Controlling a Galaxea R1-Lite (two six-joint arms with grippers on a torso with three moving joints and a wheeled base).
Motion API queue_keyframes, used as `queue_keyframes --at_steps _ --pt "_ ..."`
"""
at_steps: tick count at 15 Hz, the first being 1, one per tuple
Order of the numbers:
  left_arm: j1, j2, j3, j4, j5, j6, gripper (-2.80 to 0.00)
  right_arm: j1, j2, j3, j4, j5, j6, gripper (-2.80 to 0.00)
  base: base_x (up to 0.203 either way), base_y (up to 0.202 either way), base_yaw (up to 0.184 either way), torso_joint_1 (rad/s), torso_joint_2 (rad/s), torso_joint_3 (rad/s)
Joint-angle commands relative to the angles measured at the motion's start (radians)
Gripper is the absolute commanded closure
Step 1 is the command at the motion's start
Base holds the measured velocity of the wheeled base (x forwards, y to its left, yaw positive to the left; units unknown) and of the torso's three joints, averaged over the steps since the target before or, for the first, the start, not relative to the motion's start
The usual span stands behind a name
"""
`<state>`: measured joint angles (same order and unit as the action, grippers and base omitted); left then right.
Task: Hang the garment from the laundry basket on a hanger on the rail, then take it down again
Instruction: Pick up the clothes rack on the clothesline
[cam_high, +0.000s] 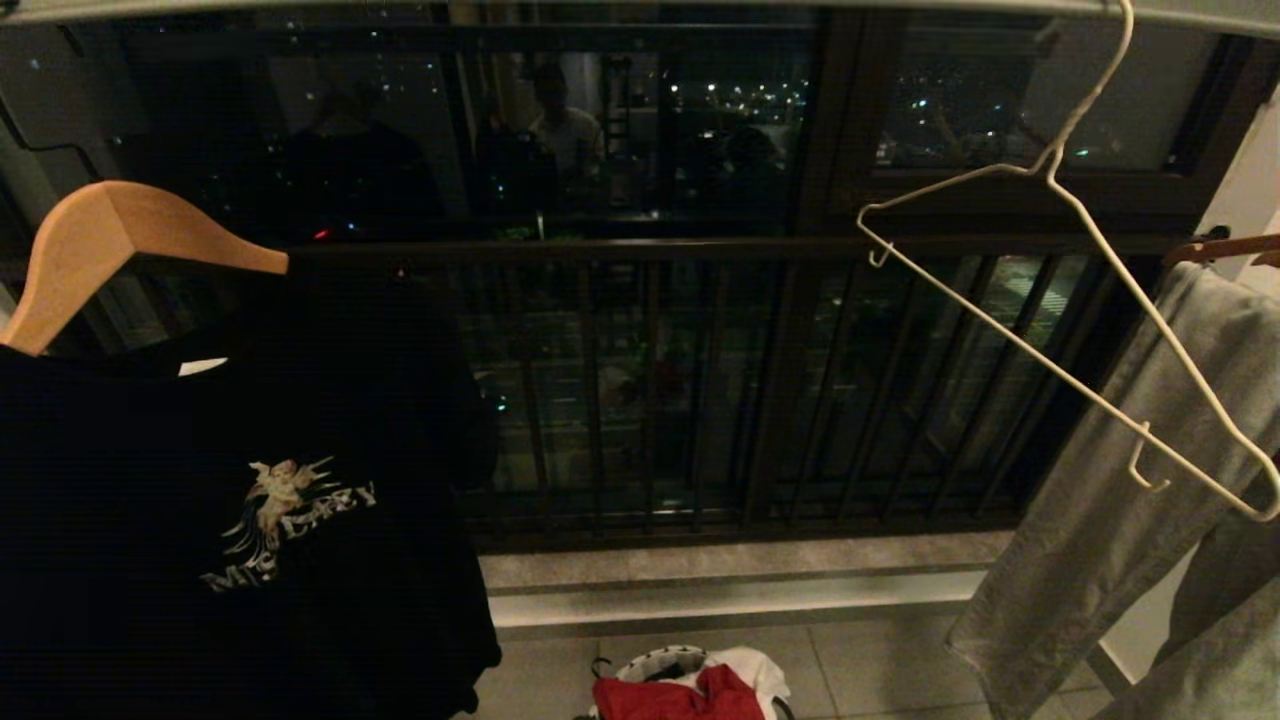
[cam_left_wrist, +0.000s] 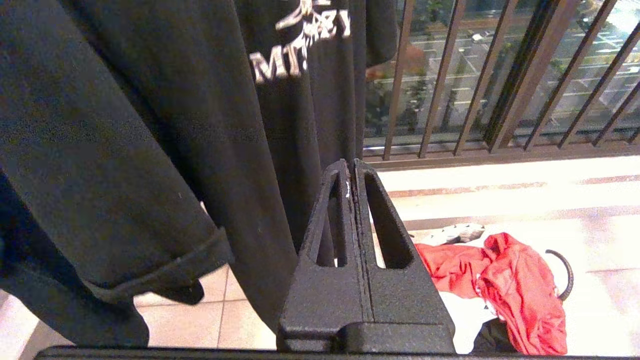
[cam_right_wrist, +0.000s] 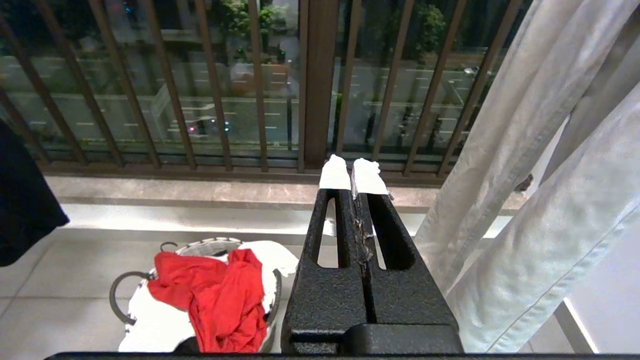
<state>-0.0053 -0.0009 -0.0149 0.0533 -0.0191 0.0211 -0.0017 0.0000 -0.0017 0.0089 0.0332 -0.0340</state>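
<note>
**Both grippers idle; red garment lying in basket on floor**

A dark barred railing (cam_high: 700, 400) is spanning the far side, with a pale stone sill running beneath it and tiled floor in front. A black T-shirt (cam_high: 240, 520) on a thick wooden hanger (cam_high: 100, 250) is filling the left side; grey trousers (cam_high: 1120, 520) are draping down the right. Between them an open stretch of floor is lying clear to the sill.

The thin white wire hanger (cam_high: 1050, 300) is hanging bare and tilted from the rail (cam_high: 640, 8) at upper right.

The laundry basket (cam_right_wrist: 200, 247) is sitting low on the tiles, the crumpled red garment (cam_right_wrist: 215, 295) lying over white cloth (cam_right_wrist: 150, 320) inside it.

The left gripper (cam_left_wrist: 352, 167) and right gripper (cam_right_wrist: 352, 172) are hanging above the floor, fingers pressed together, holding nothing.
</note>
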Motion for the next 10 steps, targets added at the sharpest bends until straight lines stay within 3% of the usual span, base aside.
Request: queue_keyframes --at_steps 1,10 --pt "0.001 -0.001 0.001 0.000 0.000 -0.001 0.00 0.000 0.000 0.000 0.000 0.001 -0.001 0.00 0.000 0.000 0.000 0.139 -0.30 -0.157" --pt "0.000 -0.001 0.000 0.000 0.001 0.000 0.00 0.000 0.000 0.000 0.000 0.001 -0.003 0.00 0.000 0.000 0.000 0.131 -0.27 -0.139"
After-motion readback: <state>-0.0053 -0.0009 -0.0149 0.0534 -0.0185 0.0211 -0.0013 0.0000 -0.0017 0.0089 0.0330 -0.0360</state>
